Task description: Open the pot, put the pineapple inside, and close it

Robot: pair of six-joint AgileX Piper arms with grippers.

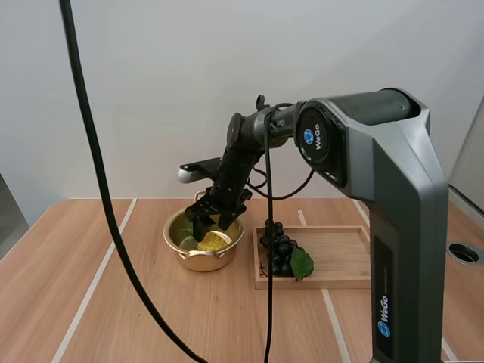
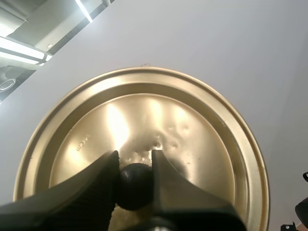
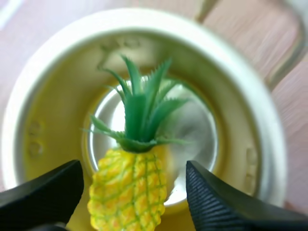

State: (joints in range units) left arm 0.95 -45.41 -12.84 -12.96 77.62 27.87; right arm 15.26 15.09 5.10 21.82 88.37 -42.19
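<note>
The gold pot [image 1: 198, 259] stands uncovered on the table, left of the wooden tray. A yellow pineapple [image 1: 214, 241] with a green crown lies inside it. My right gripper [image 1: 211, 227] hangs over the pot's mouth. In the right wrist view its fingers are open on either side of the pineapple [image 3: 129, 185], with a gap on each side, inside the pot's pale wall [image 3: 48, 120]. My left gripper [image 2: 134, 161] is shut on the black knob [image 2: 134, 186] of the gold lid [image 2: 144, 125], which it holds up in the air in front of a white wall.
A wooden tray [image 1: 340, 257] lies right of the pot, with a dark bunch of grapes [image 1: 280, 249] and a green leaf at its left end. Bare wooden tabletop [image 1: 113, 302] stretches to the left and in front.
</note>
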